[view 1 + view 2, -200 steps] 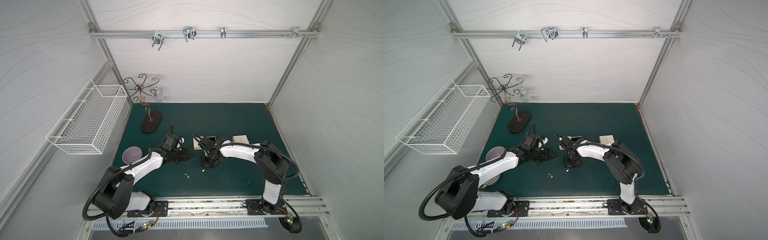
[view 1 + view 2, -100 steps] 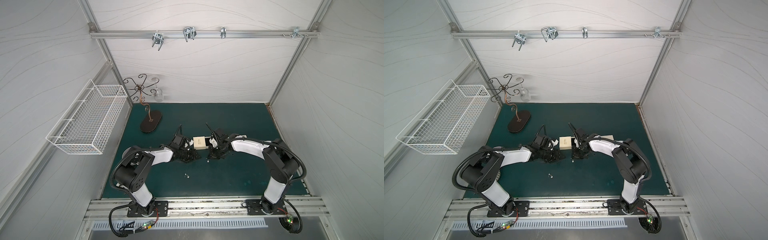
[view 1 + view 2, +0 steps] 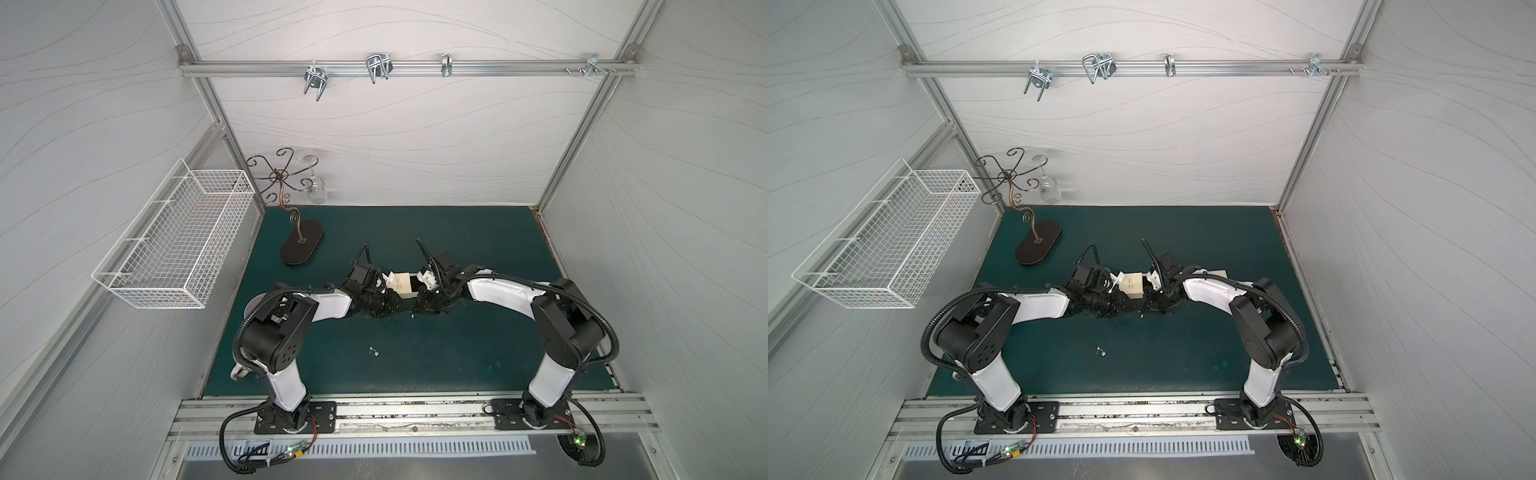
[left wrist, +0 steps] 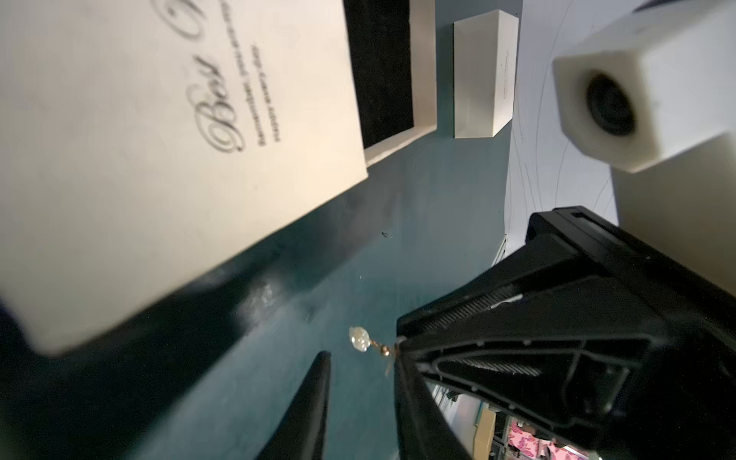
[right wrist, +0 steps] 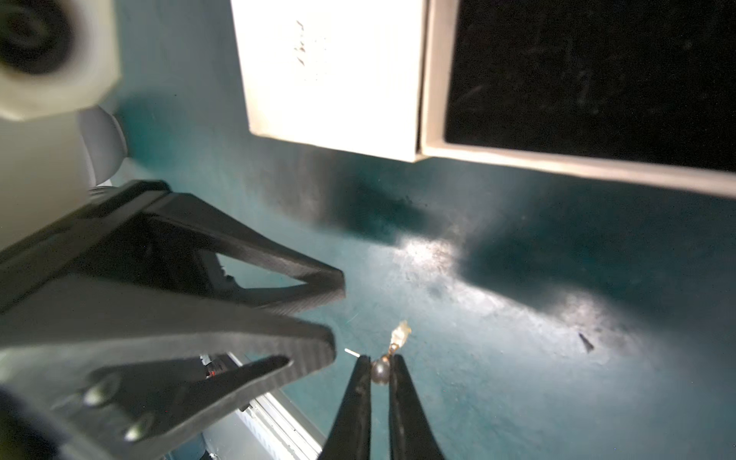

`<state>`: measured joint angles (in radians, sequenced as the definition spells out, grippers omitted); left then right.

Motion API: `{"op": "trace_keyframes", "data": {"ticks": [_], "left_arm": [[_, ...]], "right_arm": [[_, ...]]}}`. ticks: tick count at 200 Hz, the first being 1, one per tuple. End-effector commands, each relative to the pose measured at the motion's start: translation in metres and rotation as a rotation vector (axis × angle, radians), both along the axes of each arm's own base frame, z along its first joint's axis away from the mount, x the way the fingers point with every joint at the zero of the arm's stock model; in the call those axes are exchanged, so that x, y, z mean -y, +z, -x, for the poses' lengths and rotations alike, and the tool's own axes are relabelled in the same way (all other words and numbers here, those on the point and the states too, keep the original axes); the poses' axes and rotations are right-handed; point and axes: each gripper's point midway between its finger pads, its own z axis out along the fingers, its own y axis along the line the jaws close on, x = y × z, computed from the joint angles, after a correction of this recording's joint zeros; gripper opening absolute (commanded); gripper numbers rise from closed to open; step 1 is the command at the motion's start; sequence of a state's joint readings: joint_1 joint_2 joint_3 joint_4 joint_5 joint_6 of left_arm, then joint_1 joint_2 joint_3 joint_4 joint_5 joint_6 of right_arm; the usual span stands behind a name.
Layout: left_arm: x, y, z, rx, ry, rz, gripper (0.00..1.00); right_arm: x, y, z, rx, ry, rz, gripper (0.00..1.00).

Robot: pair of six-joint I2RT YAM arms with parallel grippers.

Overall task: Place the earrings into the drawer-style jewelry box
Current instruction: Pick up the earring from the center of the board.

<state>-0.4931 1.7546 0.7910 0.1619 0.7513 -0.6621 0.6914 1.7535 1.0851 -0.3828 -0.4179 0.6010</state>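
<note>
The jewelry box [image 3: 401, 284] [image 3: 1133, 284] is cream and sits mid-mat. Its black-lined drawer [image 4: 382, 71] [image 5: 589, 79] is pulled out of the sleeve [image 4: 159, 139]. In front of the box the two grippers meet tip to tip. My right gripper [image 5: 381, 360] [image 3: 417, 309] is shut on one of the earrings [image 5: 400, 332], gripping its small ball while the pale bead [image 4: 360, 338] hangs out past the tips. My left gripper [image 4: 362, 360] [image 3: 395, 307] is open with a narrow gap and nothing in it, its tips just short of that bead. Other earrings [image 3: 374, 351] [image 3: 1101, 352] lie on the mat nearer the front.
A second closed cream box [image 4: 484, 75] [image 3: 1217, 273] stands right of the jewelry box, mostly behind the right arm. A scrolled metal stand [image 3: 301, 247] with a hanging glass stands at the back left. A white wire basket [image 3: 174, 245] hangs on the left wall.
Both arms have swung their elbows to the right and brought the grippers together in front of the box. The left jaws have narrowed. The right gripper still holds its earring.
</note>
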Motion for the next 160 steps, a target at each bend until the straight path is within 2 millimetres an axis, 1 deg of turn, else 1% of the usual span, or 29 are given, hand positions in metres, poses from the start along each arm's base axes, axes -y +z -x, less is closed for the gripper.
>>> {"op": "trace_keyframes", "data": {"ticks": [1,19,38,89,146,160], "left_arm": [[0.0117,0.0137,-0.0091,0.037,-0.024,0.062,0.27],[0.0131,0.0164,-0.0091,0.038,-0.029,0.077,0.24],[0.0161,0.0201,-0.0076,0.035,-0.034,0.109,0.23],[0.0177,0.0213,-0.0062,0.025,-0.03,0.138,0.23],[0.0155,0.0161,-0.0021,0.015,-0.028,0.138,0.22],[0.0153,0.0159,-0.0013,0.014,-0.028,0.14,0.23]], "right_arm": [[-0.0017,0.013,-0.0004,0.023,0.013,-0.04,0.1],[-0.0019,0.0141,-0.0004,0.025,0.014,-0.042,0.1],[-0.002,0.0155,-0.0006,0.027,0.013,-0.043,0.1],[-0.0003,0.0169,-0.0021,0.028,0.005,-0.039,0.1],[0.0023,0.0198,-0.0034,0.03,-0.002,-0.045,0.1],[0.0024,0.0215,-0.0038,0.033,-0.003,-0.049,0.1]]}}
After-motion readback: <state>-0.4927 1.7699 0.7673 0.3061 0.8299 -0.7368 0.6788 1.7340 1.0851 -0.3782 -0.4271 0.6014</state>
